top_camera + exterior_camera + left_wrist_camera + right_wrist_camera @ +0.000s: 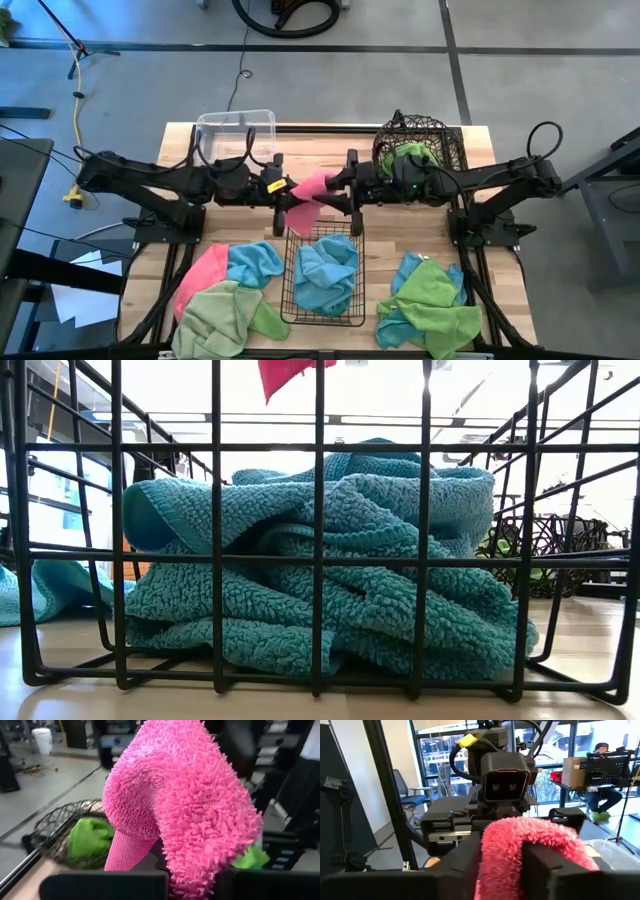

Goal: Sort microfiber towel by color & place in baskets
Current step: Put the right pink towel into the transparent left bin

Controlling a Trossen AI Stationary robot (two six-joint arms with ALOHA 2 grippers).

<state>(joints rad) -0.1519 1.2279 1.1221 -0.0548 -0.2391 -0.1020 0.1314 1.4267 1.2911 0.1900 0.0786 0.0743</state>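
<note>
A pink microfiber towel (pixel 311 188) hangs in the air between my two grippers, above the far end of the black wire-grid basket (pixel 291 300). My left gripper (pixel 285 190) comes from the left and is shut on it. My right gripper (pixel 340 192) comes from the right and has the towel between its fingers. Blue towels (pixel 330 560) lie in the black basket. A green towel (pixel 408 155) lies in the round dark wire basket (pixel 440 135). The clear tub (pixel 236 128) stands at the far left. My left gripper pinches a bunched part of the pink towel (pixel 192 877) between its two fingers, coming level from the table's left. The towel is lifted clear and bulges beyond the fingers, and a corner (pixel 285 375) hangs down over the black basket. My right gripper has a fold of the pink towel (pixel 500 865) between its two fingers (pixel 457 870), coming level from the table's right. The fold arches up over one finger. The towel is clear of the table.
A pile of pink, blue and green towels (pixel 225 295) lies near the front left. A pile of green and blue towels (pixel 430 305) lies near the front right. The two arms face each other across the table's middle.
</note>
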